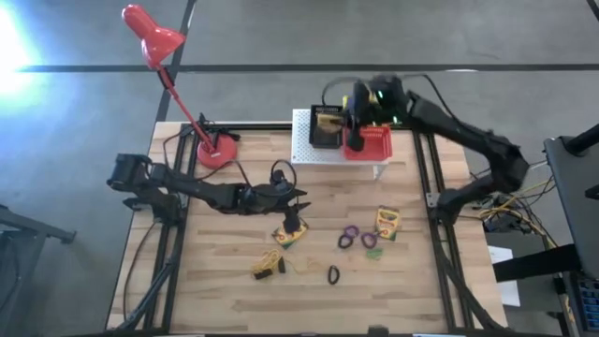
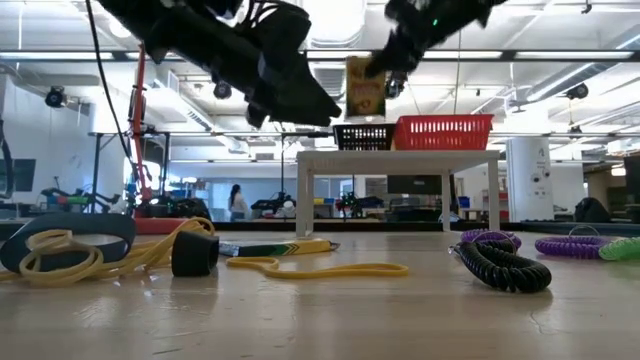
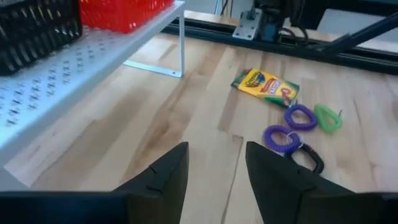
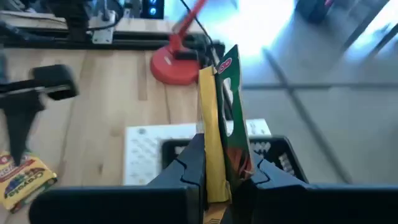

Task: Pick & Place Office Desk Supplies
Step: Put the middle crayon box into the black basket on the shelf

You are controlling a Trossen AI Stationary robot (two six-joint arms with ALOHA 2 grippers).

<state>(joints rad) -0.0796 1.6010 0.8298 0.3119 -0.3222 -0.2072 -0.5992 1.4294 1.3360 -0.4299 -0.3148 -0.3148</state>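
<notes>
My right gripper (image 1: 350, 120) is shut on a yellow-and-green crayon box (image 4: 219, 106) above the black basket (image 1: 325, 131) on the white perforated stand (image 1: 304, 150). In the low view the box (image 2: 365, 88) hangs over that basket (image 2: 362, 136). My left gripper (image 1: 296, 221) is open and empty, raised over a second crayon box (image 1: 289, 235) at mid-table. A third crayon box (image 1: 387, 223) lies flat to the right, beside two purple rings (image 1: 350, 235), a green ring (image 1: 374, 253) and a black ring (image 1: 333, 274). The yellowish rubber-band tangle (image 1: 267, 264) lies near the front. My right gripper pinches the crayon box between its two fingers, one on each broad face, at the end nearest the wrist (image 4: 214, 165). The fingers slant down from the table's right. The box is lifted clear above the black basket, upright, its other end sticking out past the fingertips.
A red basket (image 1: 371, 142) sits beside the black one on the stand. The red desk lamp's base (image 1: 217, 150) stands at the far left of the table, with its arm reaching back past the far edge. Bare wood lies at the left and along the near edge.
</notes>
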